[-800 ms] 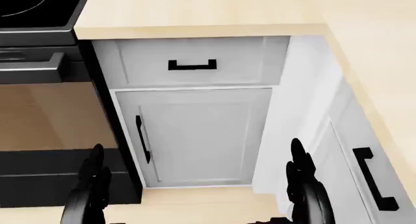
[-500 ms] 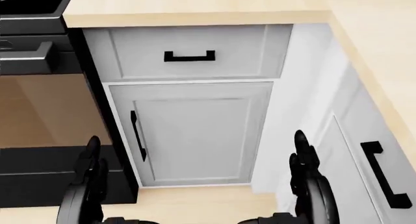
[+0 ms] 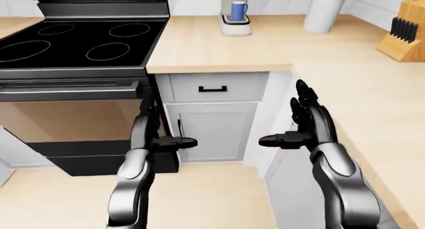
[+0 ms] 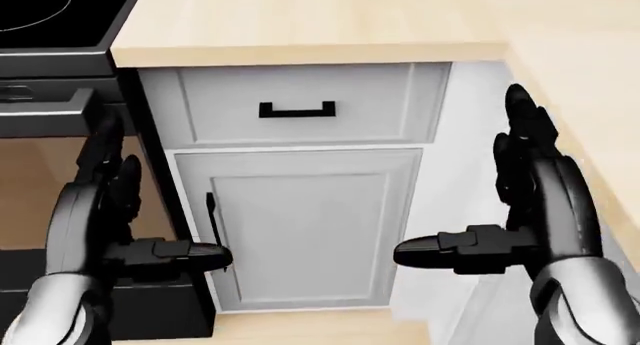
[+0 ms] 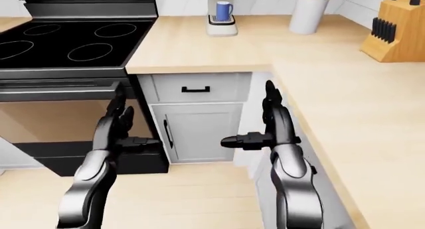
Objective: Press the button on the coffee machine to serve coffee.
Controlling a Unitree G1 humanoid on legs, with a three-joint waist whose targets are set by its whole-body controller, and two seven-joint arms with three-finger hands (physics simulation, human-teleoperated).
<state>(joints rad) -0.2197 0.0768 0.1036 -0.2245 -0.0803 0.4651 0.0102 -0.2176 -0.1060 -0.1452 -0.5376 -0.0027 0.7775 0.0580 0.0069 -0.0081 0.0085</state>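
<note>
Pale wood bench [image 3: 219, 50] carries the white coffee machine [image 3: 235, 12] at its far edge in the left-eye view, a blue mug [image 3: 238, 10] standing on its tray. No writing or brand is legible on it. Well below the machine, the left hand [image 3: 156, 137] and right hand [image 3: 302, 122] hang with fingers spread, holding nothing, either side of the white cabinet door [image 3: 209, 129]. Left of the machine lies the black 4-ring stove [image 3: 73, 42].

Bright even light, sharp, faint shadows
</note>
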